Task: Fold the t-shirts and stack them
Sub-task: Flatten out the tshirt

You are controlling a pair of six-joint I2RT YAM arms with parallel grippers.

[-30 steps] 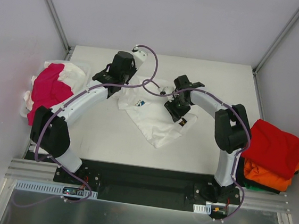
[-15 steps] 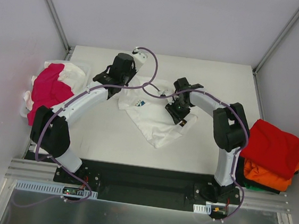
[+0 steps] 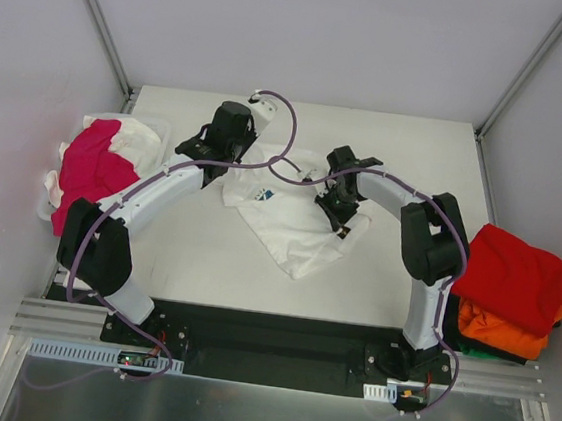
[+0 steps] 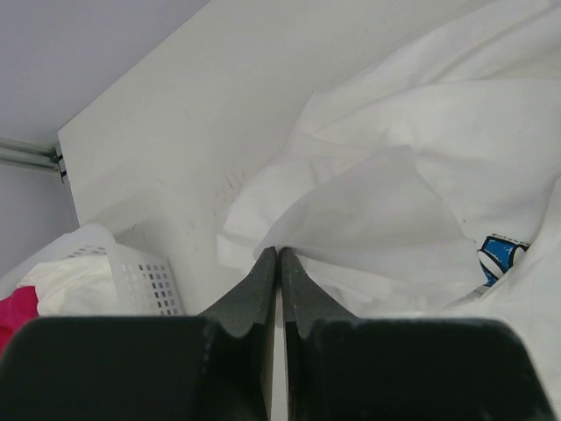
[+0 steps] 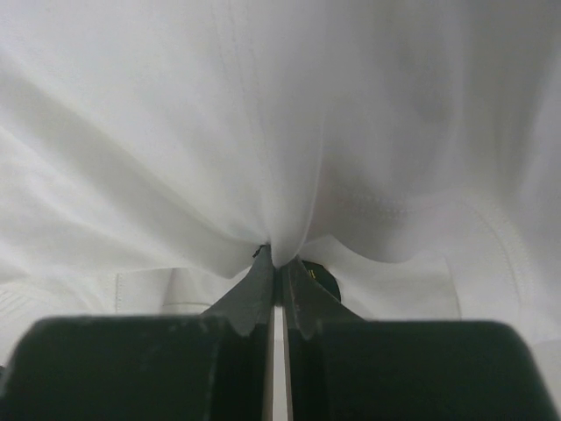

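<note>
The white t-shirt [image 3: 294, 230] lies crumpled near the middle of the table [image 3: 206, 258], with its blue print [image 4: 501, 257] facing up. The left gripper [image 4: 278, 256] is clenched on a thin corner of this shirt at about 10 o'clock of the cloth. In its wrist view only the very tip of a fold enters between the jaws, so I judge the hold as shallow. The right gripper [image 5: 277, 260] is clamped on a gathered ridge of the same shirt at about 2 o'clock, and the fabric bunches into the closed jaws. The pink and white tees [image 3: 90, 165] wait in the basket [image 4: 145, 276] at 9 o'clock of the table. The red and orange stack [image 3: 515, 280] sits at 3 o'clock, past the table edge. The first risk is that the left corner slips out when both arms pull the shirt flat, because so little cloth is held. The second risk is that the right pinch has taken two layers together; then the shirt would lift as a lump and not spread. If the arms rise unevenly, the cloth may twist and the fold would become crooked. The purple cable [image 3: 286, 146] also hangs near the shirt and could drag over it.
</note>
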